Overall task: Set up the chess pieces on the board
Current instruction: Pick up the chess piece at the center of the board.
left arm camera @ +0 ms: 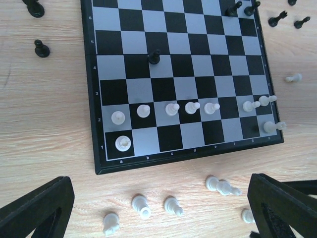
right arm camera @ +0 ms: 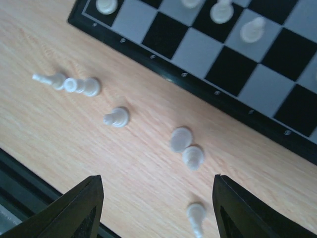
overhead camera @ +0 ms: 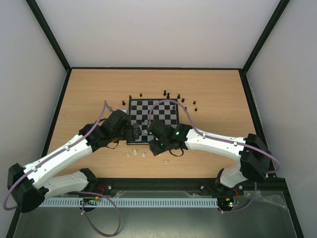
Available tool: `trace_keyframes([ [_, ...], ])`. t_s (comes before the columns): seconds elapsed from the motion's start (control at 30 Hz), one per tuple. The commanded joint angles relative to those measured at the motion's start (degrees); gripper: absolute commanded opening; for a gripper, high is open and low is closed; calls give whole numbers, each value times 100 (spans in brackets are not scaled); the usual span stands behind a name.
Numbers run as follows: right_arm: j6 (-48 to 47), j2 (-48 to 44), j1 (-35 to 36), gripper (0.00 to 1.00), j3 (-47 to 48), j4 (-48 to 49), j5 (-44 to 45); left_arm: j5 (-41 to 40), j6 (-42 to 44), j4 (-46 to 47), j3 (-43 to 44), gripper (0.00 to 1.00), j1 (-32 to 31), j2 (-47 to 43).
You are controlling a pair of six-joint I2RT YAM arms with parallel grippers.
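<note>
Several cream-white chess pieces (left arm camera: 172, 108) stand in the second row of the board (left arm camera: 198, 64), with both arms low at its near edge
The left gripper (left arm camera: 158, 203) and the right gripper (right arm camera: 157, 198) each have the fingers wide apart and hold nothing. More white pieces (right arm camera: 117, 117) lie on the wooden worktop (right arm camera: 59, 139) just beside the near border; a few black pieces stand on the board, other black ones (overhead camera: 168, 95) stand on the worktop around the far edge

White link shells joined by black joint housings are seen on the left arm (overhead camera: 59, 158) and the right arm (overhead camera: 218, 141). A lilac cable (overhead camera: 105, 105) is looped along each. Small green lights (overhead camera: 177, 133) are lit on the right wrist. Matte black, wedge-shaped fingers (left arm camera: 34, 208) are framed at 7 and 5 o'clock in both wrist views.
</note>
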Motion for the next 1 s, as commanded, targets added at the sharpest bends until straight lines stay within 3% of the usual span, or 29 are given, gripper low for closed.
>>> trace_keyframes([
  [0.0, 339, 280, 338, 61, 302, -537, 429, -82, -179, -137, -239, 99, -26, -460],
  [0.17, 787, 173, 339, 52, -2, -761, 591, -10, -221, -162, -419, 99, -31, -717],
  [0.37, 1170, -320, 415, 50, -614, -869, 437, 10, -208, -85, -524, 99, -24, -836],
  [0.63, 1229, -368, 611, 49, -1115, -643, 178, 76, -99, 111, -602, 99, -25, -599],
  [0.97, 976, 15, 611, 43, -1072, -444, 93, 95, -74, 201, -647, 99, -22, -412],
])
